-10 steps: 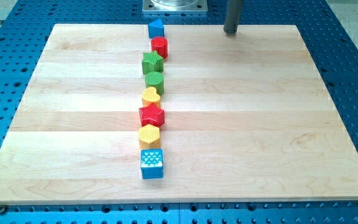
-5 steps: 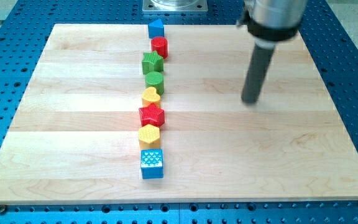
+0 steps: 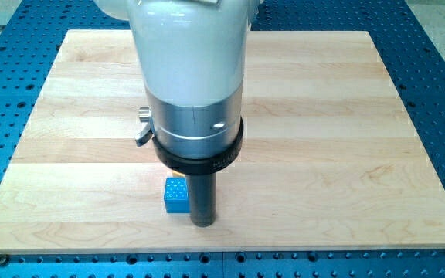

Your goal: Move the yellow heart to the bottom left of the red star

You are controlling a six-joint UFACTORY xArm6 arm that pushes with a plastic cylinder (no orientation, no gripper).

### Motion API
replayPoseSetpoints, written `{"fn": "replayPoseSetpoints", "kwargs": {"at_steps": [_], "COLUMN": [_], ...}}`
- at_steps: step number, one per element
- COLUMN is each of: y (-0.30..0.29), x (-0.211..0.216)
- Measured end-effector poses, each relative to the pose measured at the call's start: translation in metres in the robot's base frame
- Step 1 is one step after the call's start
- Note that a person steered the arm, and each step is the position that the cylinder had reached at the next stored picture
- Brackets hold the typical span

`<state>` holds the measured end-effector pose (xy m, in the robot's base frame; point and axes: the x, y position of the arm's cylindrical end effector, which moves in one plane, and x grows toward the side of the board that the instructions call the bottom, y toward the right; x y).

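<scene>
My tip (image 3: 202,222) is down on the desk (image 3: 346,154) near the view's bottom. The tool is a bare rod, nothing to open or close, holding nothing. The blue cube (image 3: 177,194) sits just to the view's left of the rod, touching it or nearly so; can't tell which. The white and silver arm body (image 3: 191,77) fills the middle of the view and covers the strip of desk above the tip.

The yellow heart and red star are not visible, presumably behind the arm body; can't say where they sit relative to the tip. No other blocks show, save a sliver of the yellow hexagon just above the blue cube.

Risks, judged from this frame:
- The tip is tight against the blue cube, so any slide toward the view's left shoves that cube instead of the heart.
- The targets are hidden, so the next push is aimed blind. If blocks are packed close behind the arm, contact with the heart could drag neighbours along or knock the star, shifting the reference spot.
- The heart's rounded sides may let it slip off the rod and rotate instead of travelling straight.
- The tip looks low on the desk; a push further toward the view's bottom could run a block off the edge.
</scene>
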<state>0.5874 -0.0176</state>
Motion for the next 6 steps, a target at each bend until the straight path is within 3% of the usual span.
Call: {"fn": "replayPoseSetpoints", "kwargs": {"at_steps": [3,5,6], "y": [0.005,-0.096,-0.150], "x": [-0.151,-0.161,-0.145]}}
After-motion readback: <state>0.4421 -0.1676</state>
